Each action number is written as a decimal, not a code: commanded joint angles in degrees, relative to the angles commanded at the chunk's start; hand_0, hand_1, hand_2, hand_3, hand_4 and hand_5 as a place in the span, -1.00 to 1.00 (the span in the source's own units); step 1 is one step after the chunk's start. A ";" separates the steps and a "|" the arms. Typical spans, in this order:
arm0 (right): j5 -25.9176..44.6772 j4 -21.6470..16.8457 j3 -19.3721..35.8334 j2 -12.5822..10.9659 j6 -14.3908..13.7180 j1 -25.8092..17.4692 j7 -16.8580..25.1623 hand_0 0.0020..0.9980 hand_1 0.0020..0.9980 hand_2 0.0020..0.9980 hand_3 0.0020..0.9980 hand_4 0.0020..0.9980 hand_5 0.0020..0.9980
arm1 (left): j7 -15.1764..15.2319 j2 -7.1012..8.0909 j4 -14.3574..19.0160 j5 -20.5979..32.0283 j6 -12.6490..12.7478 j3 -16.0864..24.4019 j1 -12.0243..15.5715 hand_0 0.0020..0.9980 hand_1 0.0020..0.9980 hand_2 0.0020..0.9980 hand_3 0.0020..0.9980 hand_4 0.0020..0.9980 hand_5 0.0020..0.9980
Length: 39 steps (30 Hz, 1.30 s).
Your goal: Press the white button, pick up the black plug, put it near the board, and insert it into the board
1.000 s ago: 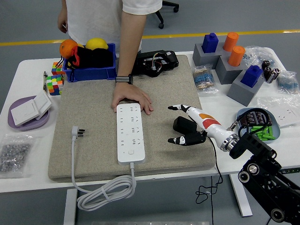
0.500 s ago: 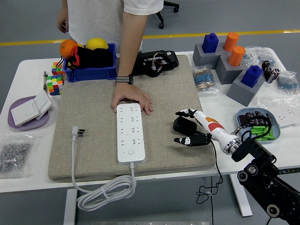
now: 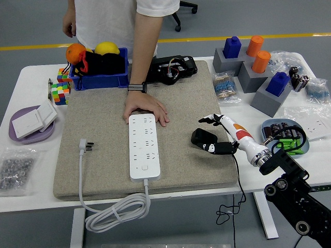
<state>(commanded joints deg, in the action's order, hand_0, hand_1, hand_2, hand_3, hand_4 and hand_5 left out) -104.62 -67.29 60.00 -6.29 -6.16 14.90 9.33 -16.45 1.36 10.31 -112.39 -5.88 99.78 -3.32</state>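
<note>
Head view: right hand (image 3: 220, 135) reaches in low from the right, fingers spread loosely beside the black plug (image 3: 203, 137) on the mat (image 3: 103, 155), gripping nothing, while a blue bin (image 3: 98, 79) holds fruit.

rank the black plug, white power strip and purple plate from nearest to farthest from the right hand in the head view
From the right hand:
1. Black plug, just left of it.
2. White power strip, mid-mat.
3. Purple plate, far left table edge.

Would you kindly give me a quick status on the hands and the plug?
Right hand open beside black plug, no grip yet. Left hand out of view. Person's hand rests at power strip's far end.
</note>
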 joint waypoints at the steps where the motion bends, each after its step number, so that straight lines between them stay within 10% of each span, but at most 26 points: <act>1: -0.01 0.30 0.05 0.00 0.01 0.05 -0.01 0.49 0.51 0.45 0.19 0.80 -0.64 | 0.02 0.01 0.00 0.00 0.00 0.01 0.00 0.56 0.46 0.38 0.53 0.04 -0.03; 2: 0.01 0.55 0.10 0.00 0.01 0.11 -0.01 0.48 0.50 0.45 -0.05 0.79 -0.62 | 0.01 0.02 0.00 0.00 -0.01 0.04 0.00 0.56 0.46 0.38 0.53 0.04 -0.03; 31: 0.59 4.79 -0.69 0.73 -0.42 0.70 1.13 0.44 0.49 0.44 0.01 0.72 -0.75 | 0.09 -0.01 0.00 -0.24 0.03 0.42 -0.07 0.56 0.46 0.38 0.53 0.04 -0.03; 39: 1.15 6.05 -0.74 0.99 -1.14 1.10 2.32 0.16 0.33 0.32 -0.01 0.67 -0.81 | 0.09 0.03 0.00 -0.52 -0.04 0.62 -0.01 0.56 0.46 0.38 0.53 0.04 -0.03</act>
<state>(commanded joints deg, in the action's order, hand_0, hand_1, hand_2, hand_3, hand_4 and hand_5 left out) -103.48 -61.24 59.26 -5.29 -7.30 15.99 11.65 -16.36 1.39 10.31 -112.91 -5.92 100.40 -3.33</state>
